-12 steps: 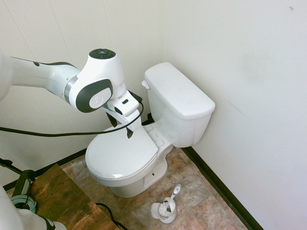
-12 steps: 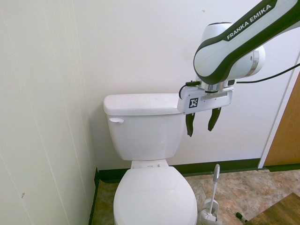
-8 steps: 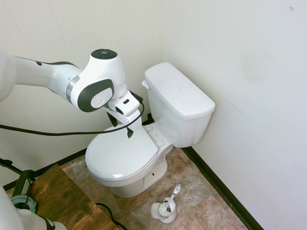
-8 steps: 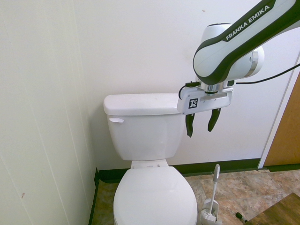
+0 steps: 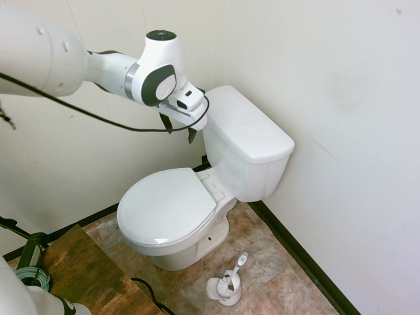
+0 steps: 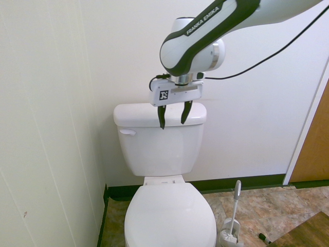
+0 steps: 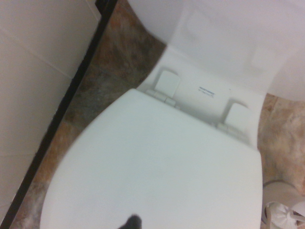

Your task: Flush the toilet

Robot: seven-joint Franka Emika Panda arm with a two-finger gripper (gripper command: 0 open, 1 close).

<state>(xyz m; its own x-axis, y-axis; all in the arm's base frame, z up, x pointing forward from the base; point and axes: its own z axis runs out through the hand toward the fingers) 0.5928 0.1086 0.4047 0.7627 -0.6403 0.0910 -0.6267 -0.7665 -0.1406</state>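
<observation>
Large white ceramic toilet [image 6: 164,175] stands in the room corner, oval lid down, small flush lever [image 6: 127,132] on the tank front. Black two-finger gripper [image 6: 173,114] hangs before the tank, fingers spread, empty, lever untouched.

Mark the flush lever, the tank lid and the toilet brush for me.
flush lever [image 6: 127,132]: second exterior view, middle of the small white handle on the tank front.
tank lid [image 5: 246,123]: first exterior view, flat top surface.
toilet brush [image 6: 235,201]: second exterior view, on its upright handle.
</observation>
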